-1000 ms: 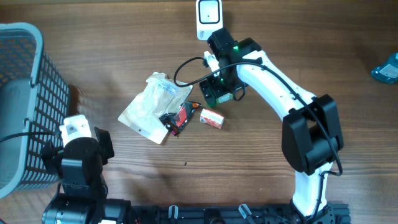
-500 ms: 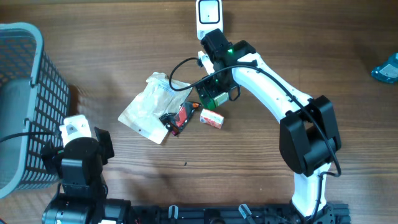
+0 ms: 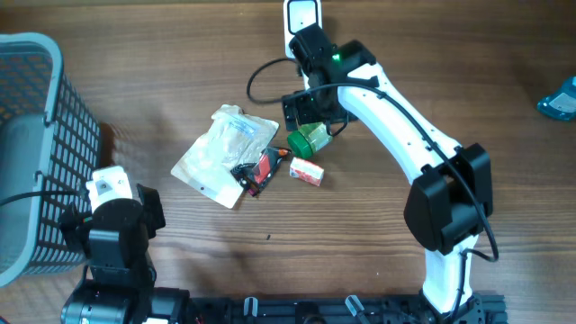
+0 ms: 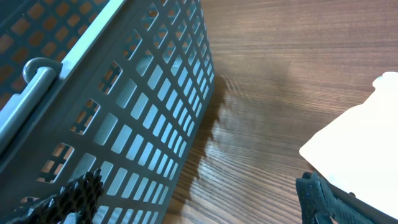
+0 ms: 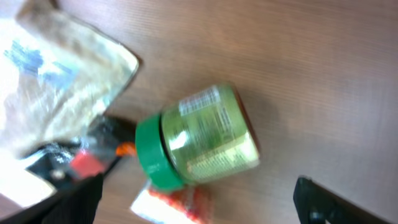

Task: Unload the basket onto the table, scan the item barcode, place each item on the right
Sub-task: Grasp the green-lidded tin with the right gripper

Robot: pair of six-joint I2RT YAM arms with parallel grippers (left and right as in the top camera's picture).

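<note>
right gripper (image 5: pixel 196 200) spread wide over green-lidded jar (image 5: pixel 199 140), seemingly lying sideways

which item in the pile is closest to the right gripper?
The green-lidded jar, on its side right by the open right gripper; the red box, black-red packet and clear pouch lie farther off.

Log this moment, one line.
right gripper: open over green-lidded jar on its side | left gripper: open by grey mesh basket | scan: pending
</note>
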